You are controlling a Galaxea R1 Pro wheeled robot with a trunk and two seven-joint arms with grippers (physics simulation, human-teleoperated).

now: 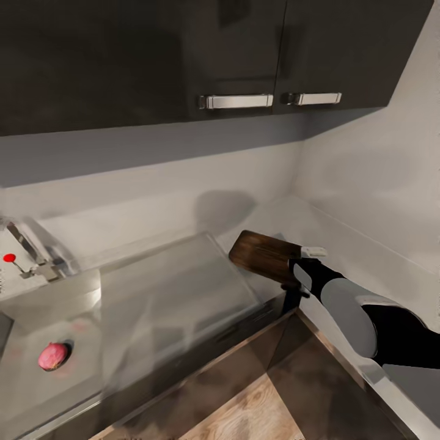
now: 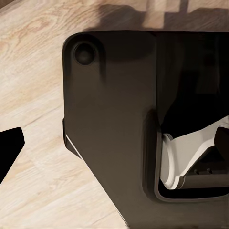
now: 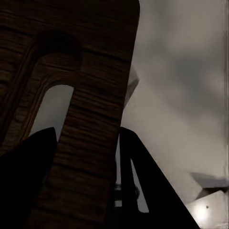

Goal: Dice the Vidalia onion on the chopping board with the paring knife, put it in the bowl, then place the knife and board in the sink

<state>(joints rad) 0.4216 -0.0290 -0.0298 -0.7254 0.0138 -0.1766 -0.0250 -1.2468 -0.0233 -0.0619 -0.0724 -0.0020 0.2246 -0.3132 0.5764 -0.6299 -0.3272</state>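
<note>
head view: right hand grips chopping board.

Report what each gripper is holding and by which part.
The right gripper holds the chopping board by its slot-handle end, fingers on either side of the board beside the slot. The left gripper holds nothing.

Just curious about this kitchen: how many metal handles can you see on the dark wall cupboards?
2. The longer handle sits on the left cupboard door, the shorter handle on the door beside it, both near the doors' lower edges. Cupboards beyond the picture's edge may carry more.
</note>
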